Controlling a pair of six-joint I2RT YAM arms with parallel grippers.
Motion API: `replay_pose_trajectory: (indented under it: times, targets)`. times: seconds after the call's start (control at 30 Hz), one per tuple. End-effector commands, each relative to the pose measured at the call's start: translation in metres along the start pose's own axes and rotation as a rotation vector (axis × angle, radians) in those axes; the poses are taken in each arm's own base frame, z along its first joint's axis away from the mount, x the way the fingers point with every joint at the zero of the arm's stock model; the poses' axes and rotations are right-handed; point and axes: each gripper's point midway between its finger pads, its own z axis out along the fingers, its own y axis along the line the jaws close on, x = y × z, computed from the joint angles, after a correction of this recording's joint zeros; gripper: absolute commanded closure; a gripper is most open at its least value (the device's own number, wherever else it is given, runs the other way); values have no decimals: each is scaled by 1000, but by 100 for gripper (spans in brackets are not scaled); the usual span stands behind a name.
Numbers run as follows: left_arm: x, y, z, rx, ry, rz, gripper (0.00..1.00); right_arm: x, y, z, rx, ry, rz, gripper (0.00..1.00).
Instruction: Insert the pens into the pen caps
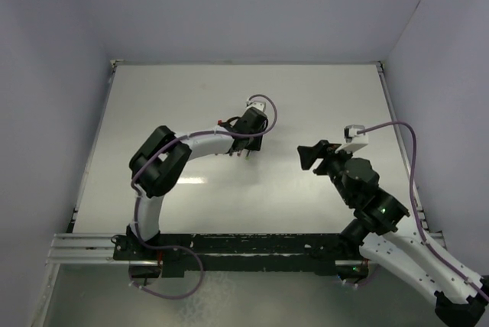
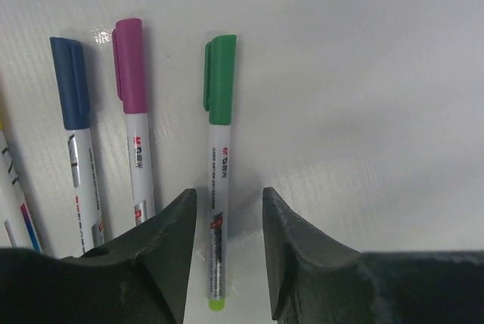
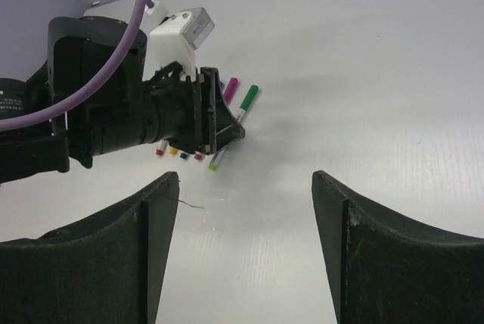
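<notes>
The left gripper (image 2: 227, 195) hides lower ends of blue-capped pen (image 2: 78, 150) and magenta-capped pen (image 2: 137, 142).

Robotics lab cell: bare pale walls (image 1: 244, 6), white tabletop (image 1: 191, 98), aluminium mounting rail (image 1: 80, 248).

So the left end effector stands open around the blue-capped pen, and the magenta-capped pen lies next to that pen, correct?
Not quite. The left end effector stands open around the green-capped pen, not the blue-capped one. The magenta-capped pen does lie next to it. The blue-capped pen lies beyond the magenta one. The left wrist view shows this.
</notes>
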Motion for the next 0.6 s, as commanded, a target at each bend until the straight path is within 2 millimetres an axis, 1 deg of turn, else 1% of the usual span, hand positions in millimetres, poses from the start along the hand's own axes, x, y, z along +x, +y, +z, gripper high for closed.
replay_pose_trajectory:
  times: [0.0, 0.03, 0.07, 0.17, 0.23, 0.27, 0.3, 0.33, 0.37, 0.43, 0.57]
  targets:
    - [-58, -16, -45, 72, -127, -20, 56, -9, -3, -3, 13, -42, 22, 27]
    - [-64, -16, -53, 76, -147, -22, 56, -8, -4, -4, 16, -41, 21, 27]
    - [-75, -16, -66, 83, -178, -25, 55, -7, -4, -4, 16, -40, 21, 27]
    - [-91, -12, -95, 87, -236, -19, 54, -5, -6, -4, 23, -33, 19, 27]
    - [-97, -11, -114, 112, -266, -2, 54, -2, -9, -3, 33, -27, 19, 27]
    - [-95, -9, -122, 123, -270, 7, 53, 1, -12, -3, 47, -19, 17, 27]
    - [-93, -8, -131, 137, -281, 12, 37, 2, -15, -4, 62, -16, 14, 27]
    - [-93, -5, -142, 145, -296, 9, 12, 3, -19, -5, 80, -10, 10, 27]
    - [-91, 0, -152, 148, -312, 4, 1, 6, -25, -7, 109, 3, 10, 27]
    - [-86, 13, -172, 137, -345, -8, 1, 10, -34, -11, 156, 17, 18, 27]
    - [-74, 52, -214, 47, -409, -46, 1, 4, -72, -30, 335, -25, 33, 26]
